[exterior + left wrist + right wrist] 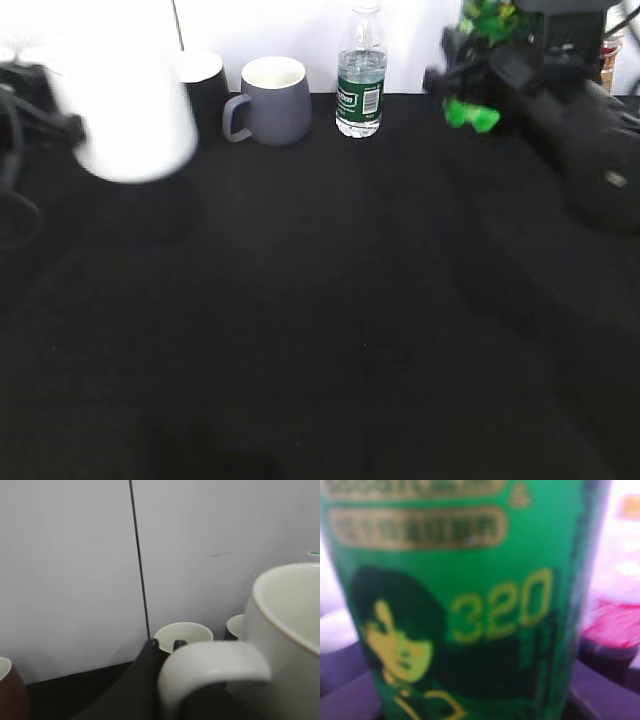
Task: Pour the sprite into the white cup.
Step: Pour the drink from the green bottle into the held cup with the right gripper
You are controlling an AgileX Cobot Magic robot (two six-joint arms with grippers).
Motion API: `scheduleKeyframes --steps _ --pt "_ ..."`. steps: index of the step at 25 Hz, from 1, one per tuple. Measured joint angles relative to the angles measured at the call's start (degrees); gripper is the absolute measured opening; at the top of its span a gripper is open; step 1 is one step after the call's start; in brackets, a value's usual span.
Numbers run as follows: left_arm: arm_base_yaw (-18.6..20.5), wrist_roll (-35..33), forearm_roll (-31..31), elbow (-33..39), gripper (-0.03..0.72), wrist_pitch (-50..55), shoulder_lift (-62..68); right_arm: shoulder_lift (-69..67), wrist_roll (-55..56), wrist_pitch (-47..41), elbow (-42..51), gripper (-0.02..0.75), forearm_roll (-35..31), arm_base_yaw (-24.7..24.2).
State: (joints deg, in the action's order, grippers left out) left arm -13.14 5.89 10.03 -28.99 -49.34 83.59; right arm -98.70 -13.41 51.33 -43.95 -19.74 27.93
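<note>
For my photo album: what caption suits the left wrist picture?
White cup close up, its loop handle toward the camera, with other mugs behind it against a pale wall.

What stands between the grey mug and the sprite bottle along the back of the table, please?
The small water bottle, in the exterior view, stands between the grey mug and the sprite.

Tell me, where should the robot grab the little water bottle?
Probably around the straight middle of the water bottle, coming from the front. It stands upright near the wall, with the grey mug beside it, so the front is open.
</note>
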Motion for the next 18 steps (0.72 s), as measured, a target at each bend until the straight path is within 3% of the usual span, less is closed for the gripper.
scheduleKeyframes --steps 6,11,18 --pt "-8.25 0.25 0.83 0.00 0.054 -0.63 4.15 3.14 -11.01 -8.31 1.92 0.399 10.46 4.31" --pt "-9.01 0.27 7.71 0.00 0.054 -1.13 6.26 3.14 -35.28 -8.42 1.92 0.398 10.53 4.31" --pt "-9.01 0.27 8.56 0.00 0.054 -0.85 6.26 3.24 -56.84 -9.56 0.26 0.397 10.53 4.05"
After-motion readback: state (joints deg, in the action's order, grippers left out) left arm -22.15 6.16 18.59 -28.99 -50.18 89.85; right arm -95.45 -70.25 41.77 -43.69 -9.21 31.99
